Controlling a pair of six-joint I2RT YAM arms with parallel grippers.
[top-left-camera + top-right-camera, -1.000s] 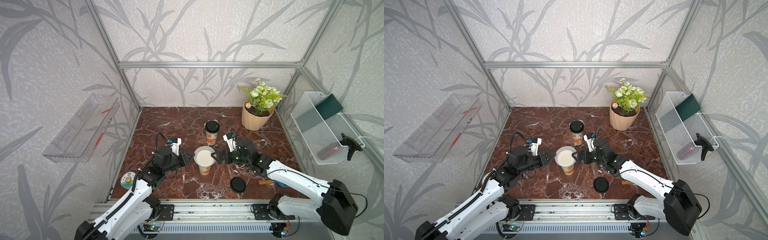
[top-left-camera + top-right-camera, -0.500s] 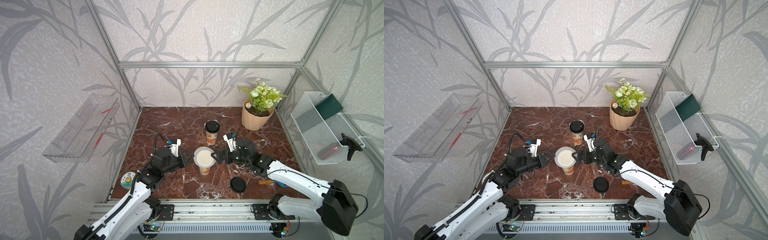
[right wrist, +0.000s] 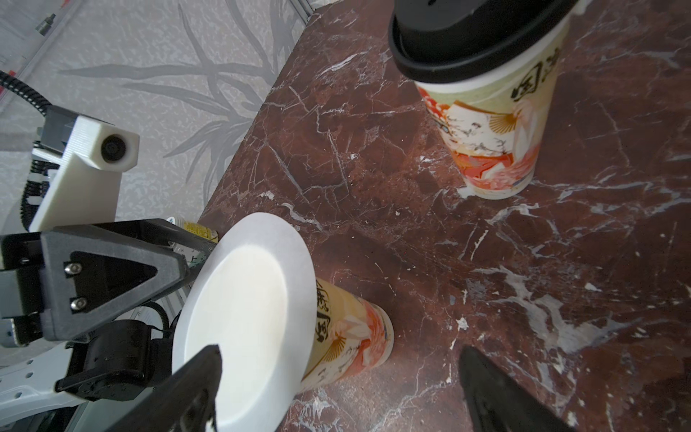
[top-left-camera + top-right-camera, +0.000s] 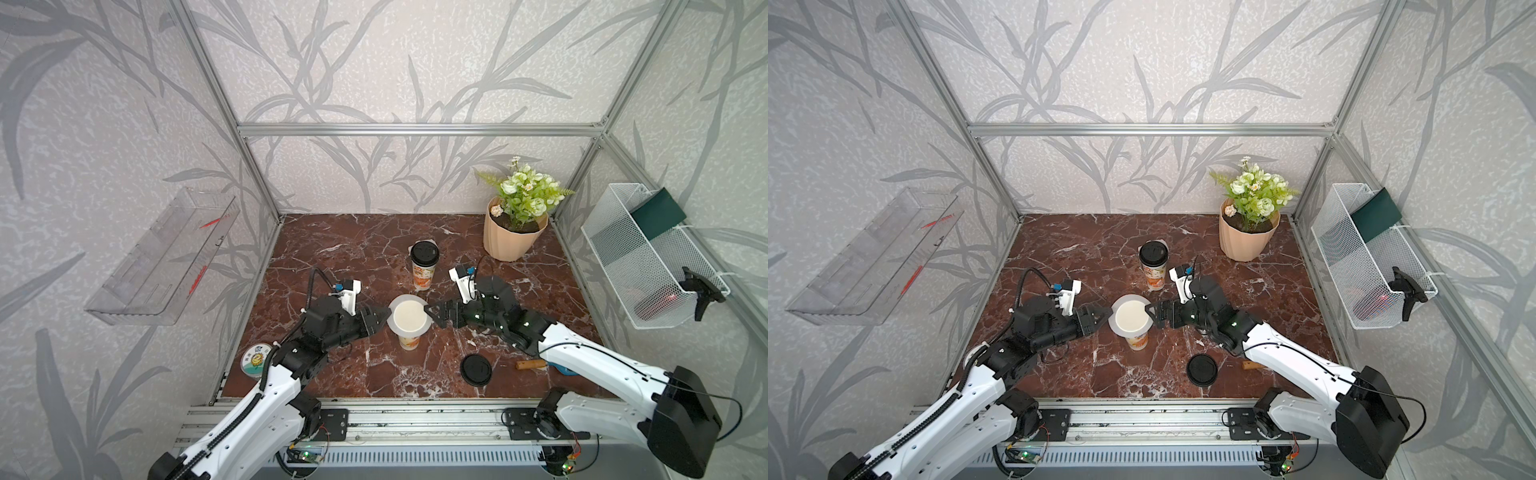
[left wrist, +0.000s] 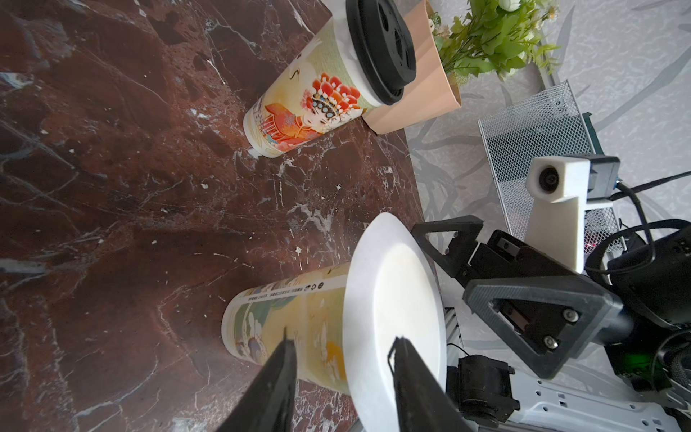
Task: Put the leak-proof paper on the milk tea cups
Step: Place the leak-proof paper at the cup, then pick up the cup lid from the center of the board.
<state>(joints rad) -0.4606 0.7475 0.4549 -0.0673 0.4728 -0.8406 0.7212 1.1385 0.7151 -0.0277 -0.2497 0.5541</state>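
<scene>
Loosely btwn L gripper (image 5: pixel 340 337) jaws: paper (image 5: pixel 396 284)

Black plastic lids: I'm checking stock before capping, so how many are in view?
2. One black round plastic lid caps the far printed paper cup; the other lid lies flat on the brown marble tabletop, near its front edge. Hidden ones cannot be excluded.

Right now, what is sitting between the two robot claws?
The front cup, with a round paper on its mouth, stands between the left gripper and right gripper, seen in both top views.
</scene>
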